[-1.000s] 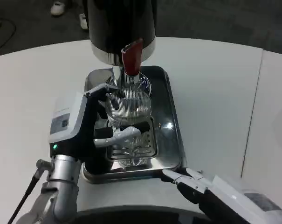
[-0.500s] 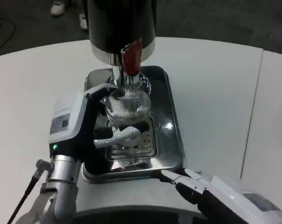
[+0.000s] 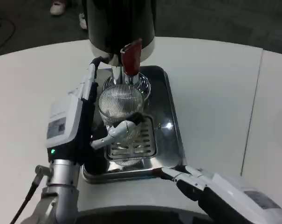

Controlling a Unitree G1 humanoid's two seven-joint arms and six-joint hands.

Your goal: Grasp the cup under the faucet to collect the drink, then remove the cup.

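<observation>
The ribbed clear glass cup (image 3: pixel 120 103) sits just in front of the red-handled faucet (image 3: pixel 131 58), its rim close below the spout, at the shiny metal drip tray (image 3: pixel 171 135). Whether the cup touches the slotted grate (image 3: pixel 134 145) at the tray's near end or there is a gap under it is hard to judge. Whether there is any drink in it cannot be told.

The left robot hand (image 3: pixel 92 119) comes in from 7 o'clock and has opened and let go of the cup, at its 9 o'clock side. One finger reaches up along the cup's far left edge toward the dispenser's base, and another, white with a black tip, reaches across the front of the cup low down at about 6 o'clock. The hand's white back, with a label and a small green light, faces up and left.

The right robot hand (image 3: pixel 189 179) lies low at 5 o'clock, beside the tray's near right corner, its white and black fingers pointing toward 9 o'clock along the tray's front lip. It holds nothing and its fingers are wide open, roughly straight.

The black dispenser (image 3: pixel 120 23) with its silver band stands at 12 o'clock, at the far end of the tray. All of this rests on the white counter (image 3: pixel 210 88).
</observation>
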